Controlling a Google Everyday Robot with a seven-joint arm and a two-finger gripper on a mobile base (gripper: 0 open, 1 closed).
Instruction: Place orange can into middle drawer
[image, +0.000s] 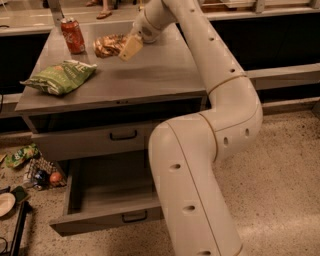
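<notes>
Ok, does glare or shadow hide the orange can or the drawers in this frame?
Camera view: the shiny golden-orange metal drink can, held in the gripper above the grey tabletop, glints but is readable. Camera view: the gap under the tabletop is in deep shadow; the grey metal middle drawer with its black handle is evenly lit.

Tan tool (128, 48) over grey cabinet top (160, 75); golden orange can (107, 45); red can (73, 35); green bag (60, 76).

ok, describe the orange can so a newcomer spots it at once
Start at the grey cabinet top. Near its back edge, the orange can hangs in the gripper's fingers, to the right of the red can. It is golden-orange and dented; the red can stands upright, the chip bag is green.
</notes>
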